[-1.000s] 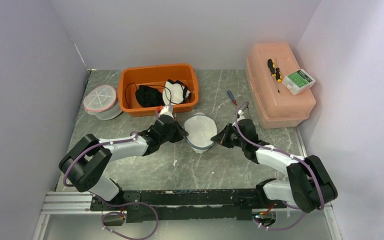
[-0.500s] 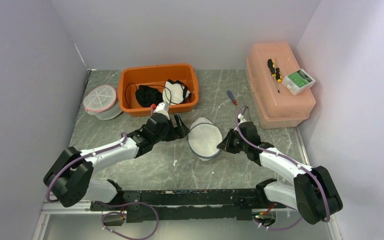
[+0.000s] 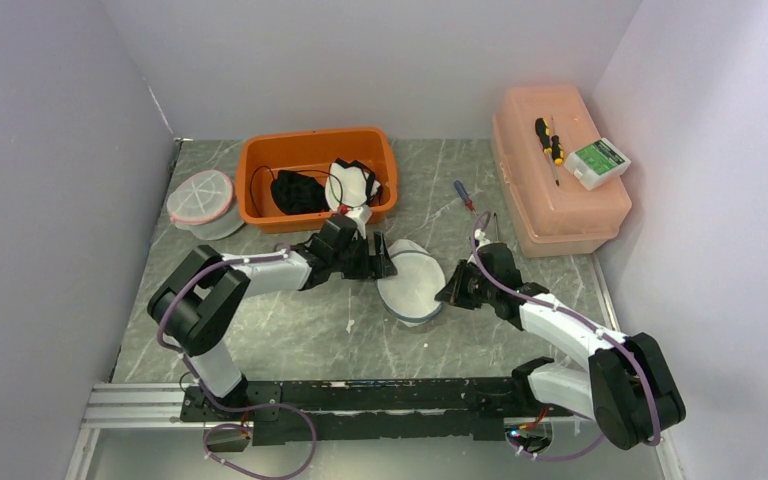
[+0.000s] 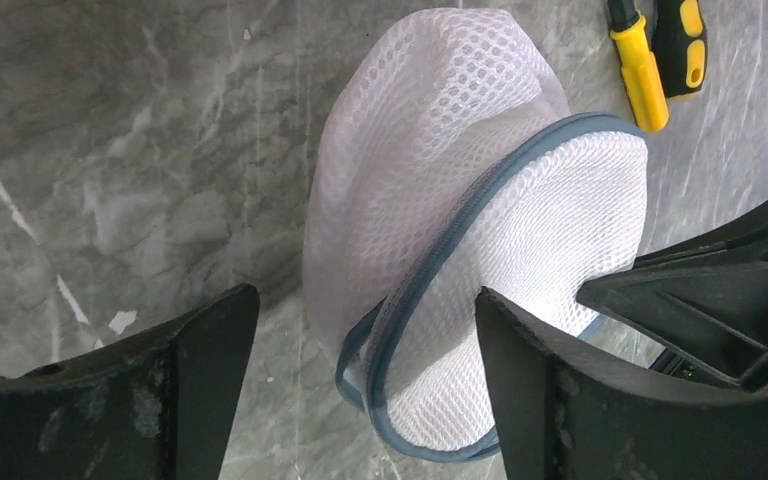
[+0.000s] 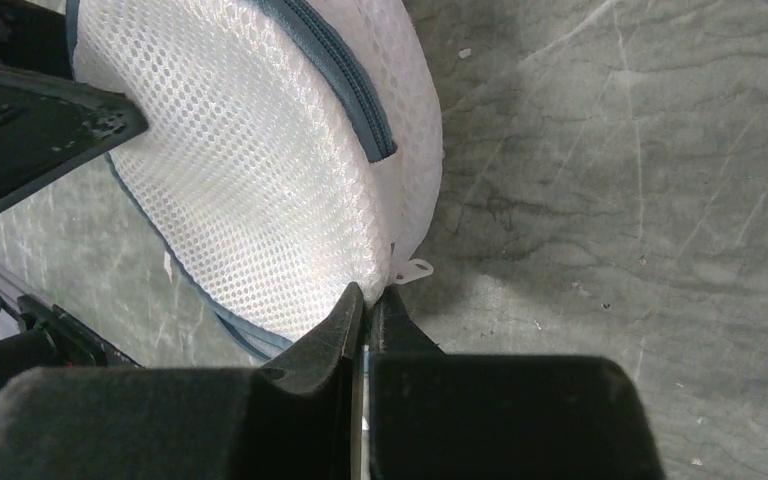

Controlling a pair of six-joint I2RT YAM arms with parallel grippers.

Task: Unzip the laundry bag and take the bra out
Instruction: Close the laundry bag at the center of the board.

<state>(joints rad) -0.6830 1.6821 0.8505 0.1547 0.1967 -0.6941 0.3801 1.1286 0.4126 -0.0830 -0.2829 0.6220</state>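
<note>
My left gripper (image 3: pixel 379 259) has let go since a second ago, its jaws now spread wide just beside the laundry bag (image 3: pixel 412 285), which sits tilted on the table (image 3: pixel 290 322) between the arms. My right gripper (image 3: pixel 449 291) stays clamped on the bag's right edge.

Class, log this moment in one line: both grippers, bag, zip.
left gripper: open, facing laundry bag | right gripper: shut on laundry bag edge | zip: appears closed
</note>
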